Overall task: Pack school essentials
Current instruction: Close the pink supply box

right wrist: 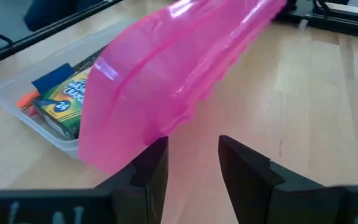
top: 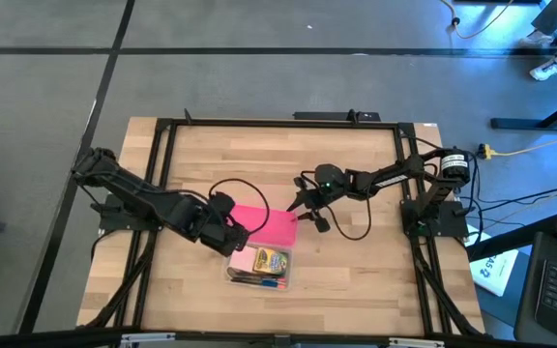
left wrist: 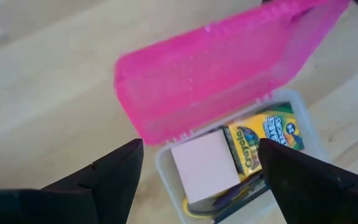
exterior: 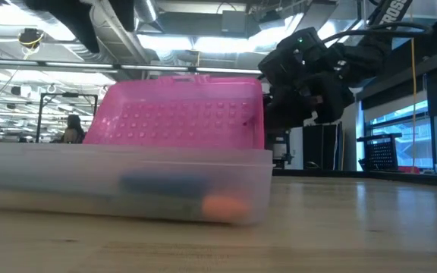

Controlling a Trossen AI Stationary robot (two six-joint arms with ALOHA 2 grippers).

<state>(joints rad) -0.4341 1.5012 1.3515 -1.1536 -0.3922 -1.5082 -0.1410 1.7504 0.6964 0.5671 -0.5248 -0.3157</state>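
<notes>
Packing looks nearly done: crayon box (left wrist: 267,138) and pink pad (left wrist: 205,165) sit in the clear case (top: 232,275), pink lid (top: 271,227) up, left end effector (left wrist: 197,177) spread empty, right end effector (right wrist: 193,165) part-open, gripping nothing.

Reaching in from nine o'clock, left gripper (top: 232,235) at table centre, fingers (left wrist: 114,180) spread wide; from three o'clock, right gripper (top: 309,215), fingers (right wrist: 151,171) narrowly parted.

A yellow-green cardboard crayon box (left wrist: 267,138) lies flat beside a pale pink square pad (left wrist: 205,166), pens beneath, inside the open case.
</notes>
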